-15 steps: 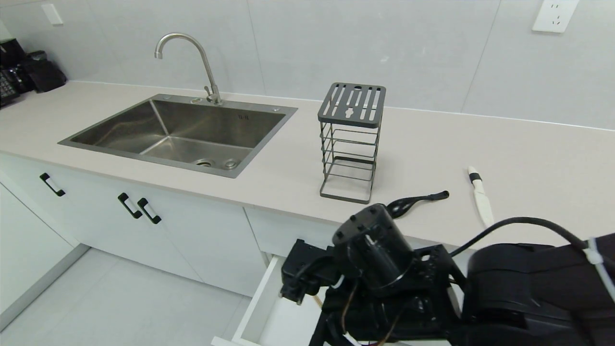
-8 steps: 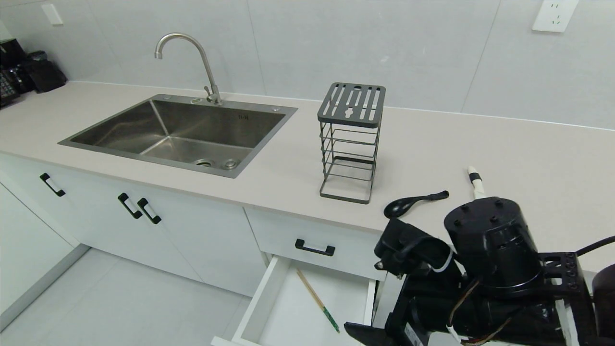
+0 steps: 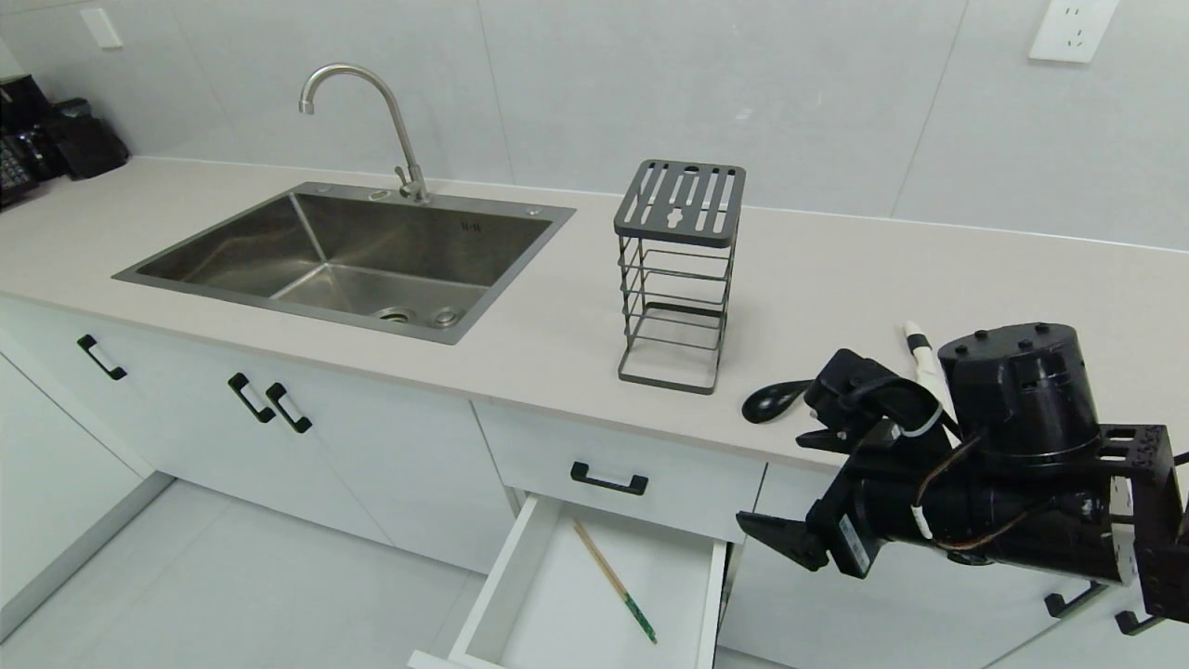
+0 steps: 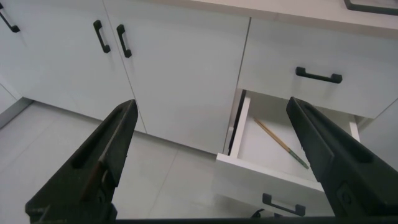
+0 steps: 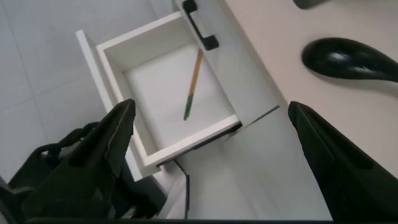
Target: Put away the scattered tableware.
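Your right pincer (image 3: 780,541) is spread wide and holds nothing. It hangs in front of the cabinet face, just right of the open drawer (image 3: 502,581) and above the counter's height. The green-tipped chopstick (image 3: 615,583) lies slantwise on the drawer floor, apart from both fingers and touched by neither. Up on the counter (image 3: 557,344), above the drawer's right end, the black spoon (image 3: 769,400) lies near the edge. The white knife (image 3: 920,348) lies farther right of the drawer, its blade partly hidden behind your arm. Your left pincer (image 4: 211,109) is also wide and empty, facing the drawer from out in front of the cabinets.
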